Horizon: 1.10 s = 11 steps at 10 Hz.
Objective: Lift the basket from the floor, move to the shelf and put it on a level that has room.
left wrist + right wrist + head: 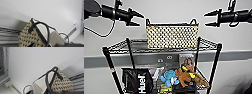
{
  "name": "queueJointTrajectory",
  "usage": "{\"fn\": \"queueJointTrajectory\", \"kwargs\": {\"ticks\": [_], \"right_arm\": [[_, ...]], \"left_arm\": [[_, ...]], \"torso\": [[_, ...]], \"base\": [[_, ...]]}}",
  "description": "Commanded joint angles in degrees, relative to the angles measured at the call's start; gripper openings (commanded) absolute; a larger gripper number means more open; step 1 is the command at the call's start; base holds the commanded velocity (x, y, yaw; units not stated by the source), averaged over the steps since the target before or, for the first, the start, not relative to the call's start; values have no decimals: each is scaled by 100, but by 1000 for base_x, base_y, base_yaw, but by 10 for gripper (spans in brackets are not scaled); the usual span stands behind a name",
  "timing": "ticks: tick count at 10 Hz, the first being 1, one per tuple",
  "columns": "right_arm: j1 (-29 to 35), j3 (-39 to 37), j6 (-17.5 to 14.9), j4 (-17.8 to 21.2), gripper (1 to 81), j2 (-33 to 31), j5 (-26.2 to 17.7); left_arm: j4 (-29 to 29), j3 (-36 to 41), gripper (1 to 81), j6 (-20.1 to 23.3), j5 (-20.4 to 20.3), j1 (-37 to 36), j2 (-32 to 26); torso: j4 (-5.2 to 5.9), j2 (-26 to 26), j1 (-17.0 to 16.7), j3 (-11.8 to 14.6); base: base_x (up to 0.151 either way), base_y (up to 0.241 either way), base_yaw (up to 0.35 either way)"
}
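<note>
Sitting on top level, basket, fingers apart beside.

text: "Huel" | on: black bag (white letters, running sideways) | place: shelf, lower tier

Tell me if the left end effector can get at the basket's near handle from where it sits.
Probably yes: the left end effector sits open beside the basket with nothing between it and the handle.

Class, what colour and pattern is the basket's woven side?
Cream with a dark speckled weave on the basket; the head view shows it best.
</note>
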Motion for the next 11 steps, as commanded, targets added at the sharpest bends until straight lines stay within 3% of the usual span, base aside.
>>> {"fn": "queueJointTrajectory", "kwargs": {"ticks": [1, 5, 8, 11], "right_arm": [[539, 656, 50, 42, 811, -608, 229], [592, 726, 50, -230, 811, -1461, 54], [443, 683, 58, -564, 811, -1999, -324], [-22, 526, 67, -968, 811, -2298, -465]], "left_arm": [[41, 493, 811, -19, 26, -844, -524], [303, 686, 811, 86, 448, -844, -1473], [638, 809, 811, 86, 738, -740, -1975], [1007, 775, 811, 86, 739, -292, -2344]], "torso": [[0, 0, 0, 0], [0, 0, 0, 0], [0, 0, 0, 2], [0, -2, -2, 5]], "base": [[0, 0, 0], [0, 0, 0], [0, 0, 0], [0, 0, 0]]}}
